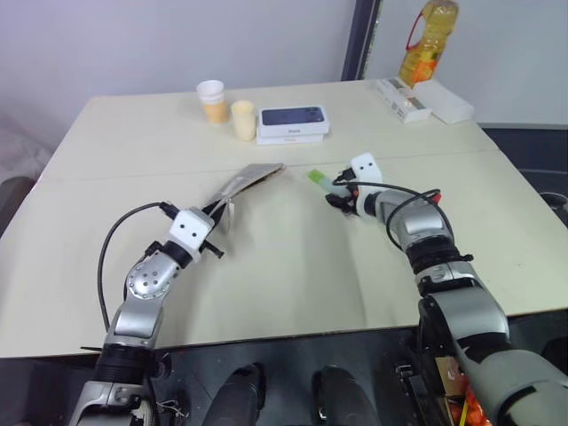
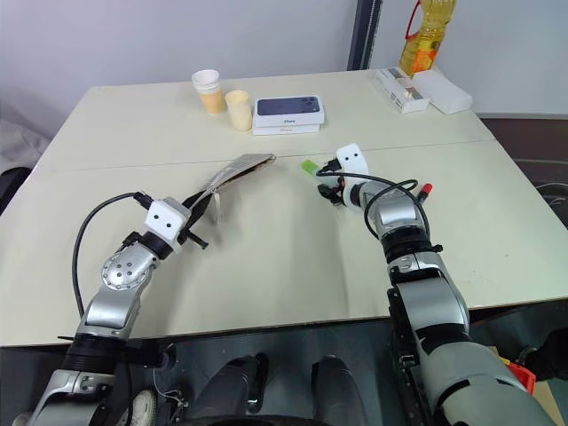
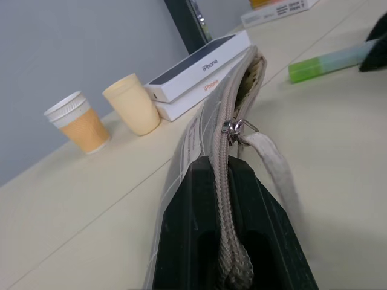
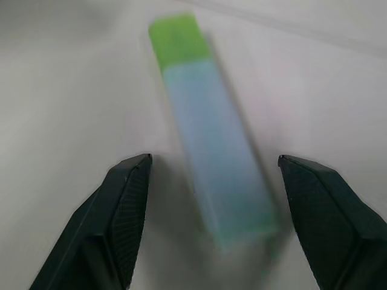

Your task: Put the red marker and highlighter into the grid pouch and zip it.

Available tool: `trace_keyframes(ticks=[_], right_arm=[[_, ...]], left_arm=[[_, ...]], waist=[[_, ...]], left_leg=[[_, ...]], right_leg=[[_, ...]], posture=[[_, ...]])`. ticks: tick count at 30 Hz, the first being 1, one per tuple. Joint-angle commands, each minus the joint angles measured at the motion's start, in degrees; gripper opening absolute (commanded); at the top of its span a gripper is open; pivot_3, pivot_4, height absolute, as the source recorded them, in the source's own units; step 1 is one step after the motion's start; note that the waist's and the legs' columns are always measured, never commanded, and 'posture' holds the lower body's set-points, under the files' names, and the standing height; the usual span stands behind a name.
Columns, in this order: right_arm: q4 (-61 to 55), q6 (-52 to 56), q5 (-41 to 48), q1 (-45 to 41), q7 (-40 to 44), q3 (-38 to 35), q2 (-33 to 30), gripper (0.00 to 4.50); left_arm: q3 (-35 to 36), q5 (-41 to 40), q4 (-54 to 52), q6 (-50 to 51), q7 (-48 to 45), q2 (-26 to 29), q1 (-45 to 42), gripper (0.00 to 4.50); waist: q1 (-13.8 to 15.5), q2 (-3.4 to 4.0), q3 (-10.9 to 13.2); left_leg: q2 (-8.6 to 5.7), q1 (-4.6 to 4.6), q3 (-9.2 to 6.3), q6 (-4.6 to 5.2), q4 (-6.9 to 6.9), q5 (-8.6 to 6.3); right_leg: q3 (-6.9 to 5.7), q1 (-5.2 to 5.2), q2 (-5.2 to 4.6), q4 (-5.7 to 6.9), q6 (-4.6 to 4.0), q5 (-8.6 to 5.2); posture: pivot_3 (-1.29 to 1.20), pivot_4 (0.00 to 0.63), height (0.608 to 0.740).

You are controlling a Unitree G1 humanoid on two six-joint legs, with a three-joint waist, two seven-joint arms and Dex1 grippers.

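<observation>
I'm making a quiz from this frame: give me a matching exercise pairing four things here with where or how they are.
Things:
1. grid pouch
2. highlighter
3. red marker
4. phone box

States:
A. lies on the table between the open fingers of the right gripper
B. on the table to the right of the right arm
C. stacked at the table's far side, beside the cups
D. pinched at one end by the left gripper

Pairs: 1-D, 2-A, 3-B, 4-C
</observation>
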Motion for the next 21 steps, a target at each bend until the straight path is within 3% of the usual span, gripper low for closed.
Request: trace_keyframes(ticks=[1,3,4,10,16,21], right_arm=[[-1.1,-0.7,0.92,-1.34,1.3,-1.62,0.35,2.09],[-2.73,-1.37,0.54,-0.66,1.28,-1.67,0.22,1.03],[-3.41,-1.6,0.33,-0.37,1.28,-1.61,0.13,0.83],[-26.98,-2.49,-5.35,9.25,7.36,5.21,-7.92,0.85],[-50.13,4.9,0.21,18.18,14.8,3.19,-14.12,0.85],[-56.88,10.85,2.63,19.32,14.5,2.75,-14.06,0.85]], left_arm=[[0.5,-0.16,-1.84,-0.25,0.67,-0.02,0.45,0.0],[0.62,-0.48,-1.91,-0.16,0.6,-0.12,0.51,0.0],[0.63,-0.58,-2.01,-0.15,0.55,-0.14,0.59,0.0],[0.88,-3.04,-2.27,-0.11,-1.12,-0.41,-0.31,0.0],[0.04,-5.3,-0.29,-0.68,-3.98,-0.96,-2.94,0.0],[-0.72,-5.49,1.81,-1.44,-5.86,-1.63,-5.0,0.0]], waist=[[-0.06,0.0,0.0],[-0.03,0.0,0.0],[-0.02,0.0,0.0],[0.35,0.01,0.0],[0.23,0.0,0.0],[0.2,-0.01,0.0]], left_leg=[[0.0,0.0,0.0,0.0,0.0,0.0],[0.01,0.0,0.0,0.0,0.0,0.0],[0.01,0.0,0.0,0.0,0.0,0.0],[-0.01,-0.04,0.0,0.0,0.0,-0.01],[-0.01,-0.03,-0.03,0.0,0.04,-0.01],[0.02,0.01,-0.03,0.0,0.04,-0.01]], right_leg=[[0.0,0.0,0.0,0.0,0.0,0.0],[0.0,-0.01,0.01,0.01,0.0,0.0],[0.0,-0.01,0.01,0.01,0.0,0.0],[0.0,-0.03,-0.03,-0.03,0.02,-0.01],[-0.03,0.03,-0.04,-0.04,0.03,0.0],[-0.04,0.07,-0.02,-0.03,0.03,0.0]], posture=[[0.0,0.15,0.74],[0.0,0.15,0.74],[0.0,0.15,0.74],[0.0,0.15,0.74],[0.0,0.15,0.74],[0.0,0.15,0.74]])
